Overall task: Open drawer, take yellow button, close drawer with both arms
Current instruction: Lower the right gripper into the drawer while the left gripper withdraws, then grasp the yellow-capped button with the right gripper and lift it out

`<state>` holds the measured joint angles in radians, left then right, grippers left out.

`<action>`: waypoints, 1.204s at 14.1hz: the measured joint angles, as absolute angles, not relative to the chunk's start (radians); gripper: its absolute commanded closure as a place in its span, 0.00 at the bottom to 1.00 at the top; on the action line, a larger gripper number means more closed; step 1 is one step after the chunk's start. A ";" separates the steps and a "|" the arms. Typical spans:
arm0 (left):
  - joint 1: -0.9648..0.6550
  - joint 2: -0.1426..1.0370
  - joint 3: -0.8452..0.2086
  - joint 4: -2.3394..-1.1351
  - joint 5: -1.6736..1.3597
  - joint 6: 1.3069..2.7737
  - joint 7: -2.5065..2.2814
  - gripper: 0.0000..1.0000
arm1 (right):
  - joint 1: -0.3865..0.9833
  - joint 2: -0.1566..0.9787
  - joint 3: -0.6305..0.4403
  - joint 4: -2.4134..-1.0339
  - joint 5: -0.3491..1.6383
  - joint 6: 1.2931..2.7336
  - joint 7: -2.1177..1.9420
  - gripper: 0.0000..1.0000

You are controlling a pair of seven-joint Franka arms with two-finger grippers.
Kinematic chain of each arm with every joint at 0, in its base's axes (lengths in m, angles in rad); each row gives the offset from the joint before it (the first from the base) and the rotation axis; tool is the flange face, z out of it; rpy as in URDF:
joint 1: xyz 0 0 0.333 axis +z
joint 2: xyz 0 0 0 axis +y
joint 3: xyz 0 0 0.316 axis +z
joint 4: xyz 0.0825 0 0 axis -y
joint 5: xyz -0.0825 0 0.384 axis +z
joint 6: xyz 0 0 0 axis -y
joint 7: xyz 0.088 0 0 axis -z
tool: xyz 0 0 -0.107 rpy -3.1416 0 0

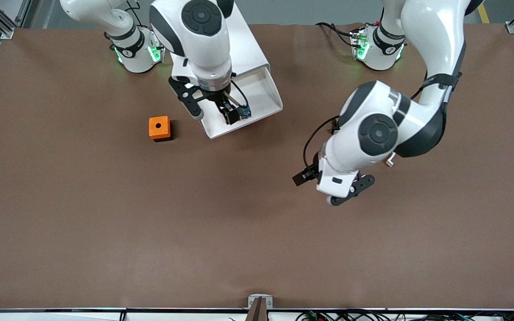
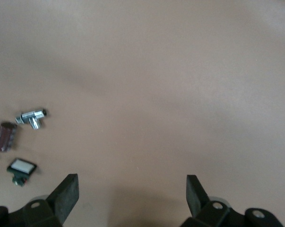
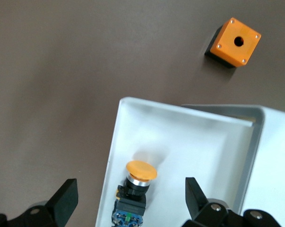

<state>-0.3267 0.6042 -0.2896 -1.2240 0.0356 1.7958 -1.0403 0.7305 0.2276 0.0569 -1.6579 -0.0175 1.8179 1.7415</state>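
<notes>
Brown table [image 1: 105, 223] is carrying the pulled-out drawer [image 3: 180, 137]; right gripper [image 3: 128, 198], jaws wide, is straddling the button [image 3: 140, 177] and should descend centred. Left gripper [image 2: 130, 194] is waiting, wide.

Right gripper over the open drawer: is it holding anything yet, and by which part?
Nothing is held. The right gripper is open over the drawer, its tool astride the button without touching it. The left gripper is open over bare table.
</notes>
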 measured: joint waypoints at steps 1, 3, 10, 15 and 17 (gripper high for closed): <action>-0.342 0.604 -0.290 -1.229 0.066 1.803 -1.041 0.00 | 0.745 0.228 0.057 -1.685 -0.018 1.842 1.754 0.00; -0.359 0.604 -0.291 -1.235 0.083 1.808 -1.040 0.00 | 0.772 0.227 0.057 -1.727 -0.018 1.890 1.793 0.00; -0.359 0.604 -0.291 -1.243 0.087 1.808 -1.038 0.00 | 0.818 0.227 0.057 -1.789 -0.034 1.979 1.876 0.00; -0.359 0.604 -0.291 -1.245 0.088 1.808 -1.038 0.00 | 0.825 0.227 0.057 -1.797 -0.051 1.989 1.888 0.59; -0.358 0.604 -0.291 -1.247 0.088 1.808 -1.038 0.00 | 0.825 0.227 0.057 -1.797 -0.058 1.991 1.890 0.84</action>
<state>-0.3583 0.6045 -0.2915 -1.2466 0.0881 1.8084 -1.0382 0.8249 0.2266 0.0567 -1.7973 -0.0577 1.9910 1.8895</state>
